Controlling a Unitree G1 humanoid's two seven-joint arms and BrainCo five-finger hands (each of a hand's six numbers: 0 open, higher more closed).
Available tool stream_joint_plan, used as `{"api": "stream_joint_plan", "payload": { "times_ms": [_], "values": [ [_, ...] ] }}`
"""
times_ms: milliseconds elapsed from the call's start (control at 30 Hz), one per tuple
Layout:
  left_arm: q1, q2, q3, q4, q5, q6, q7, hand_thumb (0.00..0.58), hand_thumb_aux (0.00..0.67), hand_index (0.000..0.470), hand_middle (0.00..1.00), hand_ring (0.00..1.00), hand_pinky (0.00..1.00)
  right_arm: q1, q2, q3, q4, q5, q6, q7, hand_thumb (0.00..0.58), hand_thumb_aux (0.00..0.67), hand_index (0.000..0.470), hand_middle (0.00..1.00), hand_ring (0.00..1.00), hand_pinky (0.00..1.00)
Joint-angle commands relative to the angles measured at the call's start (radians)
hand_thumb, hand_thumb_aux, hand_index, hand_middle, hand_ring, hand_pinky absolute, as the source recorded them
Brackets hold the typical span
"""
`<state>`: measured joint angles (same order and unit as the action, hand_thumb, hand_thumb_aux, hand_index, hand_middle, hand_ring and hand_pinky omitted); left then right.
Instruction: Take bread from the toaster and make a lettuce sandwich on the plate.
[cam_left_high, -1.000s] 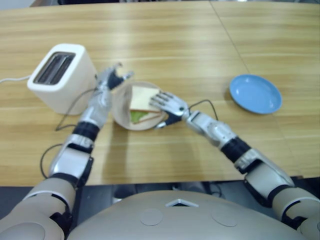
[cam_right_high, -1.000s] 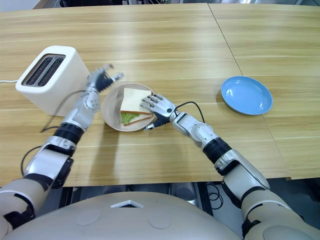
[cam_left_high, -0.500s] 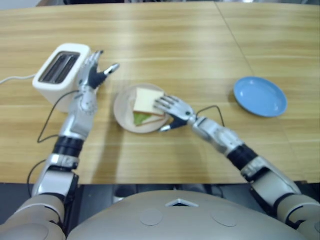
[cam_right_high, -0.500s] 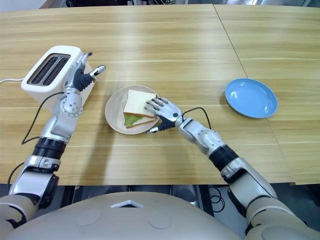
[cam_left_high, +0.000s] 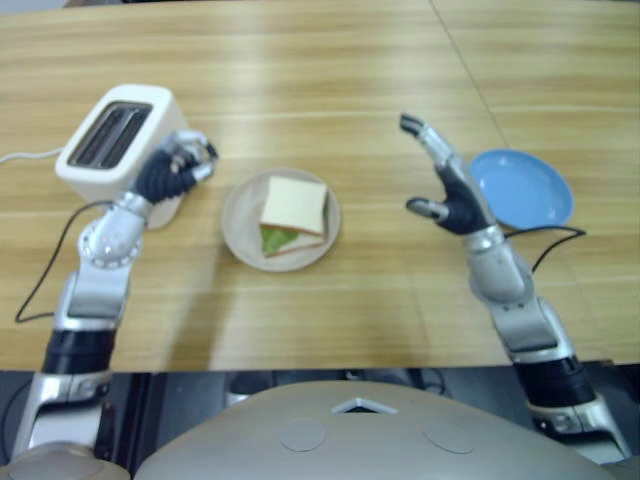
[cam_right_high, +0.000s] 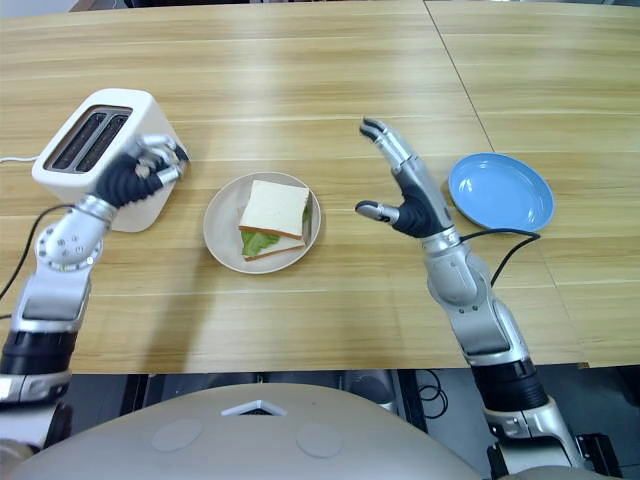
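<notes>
We see the left hand (cam_right_high: 137, 177) raised at the left, forearm running up from the near table edge. Its fingers are curled into a loose fist with nothing in them. The knuckles sit right at the near right side of the white boxy toaster (cam_right_high: 88, 150); we cannot tell if they touch it.

The right hand (cam_right_high: 412, 198) is raised above the light wooden table (cam_right_high: 300, 80), forearm rising steeply from the near edge. Its fingers are stretched out, pointing away and a bit left, with the thumb sticking out left. It holds nothing. It stands between the two plates, nearer the round blue plate (cam_right_high: 500, 190), which lies flat just right of it.

The toaster has two dark slots on top and stands at the far left. A thin white cord (cam_right_high: 12, 160) leaves its left side.

The sandwich (cam_right_high: 274, 210) lies on the round beige plate (cam_right_high: 216, 228), which is in the middle of the table, just right of the toaster and apart from both hands. The top slice is pale white bread, square and flat. Green lettuce (cam_right_high: 254, 241) pokes out at the near left corner. A second slice (cam_right_high: 278, 252) shows as a thin edge beneath. The stack looks roughly aligned and sits right of the plate's centre.

A black cable (cam_right_high: 500, 240) loops by the right wrist, and another black cable (cam_right_high: 22, 262) loops beside the left forearm.
</notes>
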<state>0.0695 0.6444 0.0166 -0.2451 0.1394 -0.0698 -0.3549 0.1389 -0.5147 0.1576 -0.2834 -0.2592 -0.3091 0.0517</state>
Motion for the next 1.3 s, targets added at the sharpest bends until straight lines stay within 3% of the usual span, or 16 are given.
{"api": "stream_joint_plan", "payload": {
  "times_ms": [33, 167, 267, 467, 800, 1100, 1133, 1167, 1200, 1233, 1300],
  "values": [
    [0.096, 0.085, -0.014, -0.093, 0.030, 0.040, -0.117, 0.580, 0.670, 0.460, 1.00, 1.00, 1.00, 0.091, -0.039, 0.069, 0.007, 0.028, 0.050, 0.164, 0.580, 0.670, 0.460, 1.00, 1.00, 1.00],
    [0.160, 0.158, -0.047, -0.077, 0.100, 0.080, -0.188, 0.580, 0.670, 0.460, 1.00, 1.00, 1.00, 0.166, -0.104, 0.069, -0.030, 0.034, 0.083, 0.279, 0.580, 0.670, 0.460, 1.00, 1.00, 1.00],
    [0.188, 0.187, -0.099, -0.037, 0.135, 0.102, -0.242, 0.580, 0.670, 0.460, 1.00, 1.00, 1.00, 0.206, -0.141, 0.042, -0.086, 0.067, 0.176, 0.355, 0.580, 0.670, 0.460, 1.00, 1.00, 1.00],
    [0.129, 0.176, -0.136, 0.048, 0.209, 0.160, -0.250, 0.580, 0.670, 0.460, 1.00, 1.00, 1.00, 0.167, -0.123, 0.103, -0.117, 0.019, 0.255, 0.427, 0.580, 0.670, 0.460, 1.00, 1.00, 1.00],
    [-0.120, 0.004, -0.348, 0.388, 0.366, 0.164, -0.196, 0.580, 0.670, 0.460, 1.00, 1.00, 1.00, -0.165, -0.032, 0.292, 0.347, -0.205, 0.190, 0.414, 0.580, 0.670, 0.460, 1.00, 1.00, 1.00],
    [-0.429, -0.155, -0.412, 0.715, 0.427, 0.051, -0.043, 0.580, 0.670, 0.460, 1.00, 1.00, 1.00, -0.501, 0.058, 0.334, 0.897, -0.315, 0.069, 0.244, 0.580, 0.670, 0.460, 1.00, 1.00, 1.00],
    [-0.466, -0.183, -0.409, 0.752, 0.422, 0.041, -0.017, 0.517, 0.449, 0.308, 1.00, 1.00, 1.00, -0.538, 0.069, 0.324, 0.954, -0.308, 0.050, 0.215, 0.580, 0.670, 0.460, 1.00, 1.00, 1.00],
    [-0.496, -0.203, -0.408, 0.786, 0.417, 0.028, 0.003, 0.485, 0.399, 0.274, 1.00, 1.00, 1.00, -0.568, 0.078, 0.318, 1.005, -0.303, 0.029, 0.189, 0.580, 0.670, 0.460, 1.00, 1.00, 1.00],
    [-0.524, -0.225, -0.406, 0.819, 0.414, 0.020, 0.025, 0.485, 0.399, 0.274, 1.00, 1.00, 1.00, -0.598, 0.086, 0.309, 1.053, -0.294, 0.010, 0.169, 0.580, 0.670, 0.460, 1.00, 1.00, 1.00],
    [-0.557, -0.251, -0.401, 0.861, 0.410, 0.016, 0.058, 0.144, 0.089, 0.061, 1.00, 1.00, 1.00, -0.636, 0.087, 0.305, 1.104, -0.302, -0.005, 0.129, 0.580, 0.670, 0.460, 1.00, 1.00, 1.00],
    [-0.622, -0.302, -0.378, 0.948, 0.394, 0.008, 0.134, 0.009, 0.005, 0.004, 1.00, 1.00, 1.00, -0.704, 0.088, 0.291, 1.192, -0.303, -0.040, 0.064, 0.580, 0.670, 0.460, 1.00, 1.00, 1.00]
  ]
}}
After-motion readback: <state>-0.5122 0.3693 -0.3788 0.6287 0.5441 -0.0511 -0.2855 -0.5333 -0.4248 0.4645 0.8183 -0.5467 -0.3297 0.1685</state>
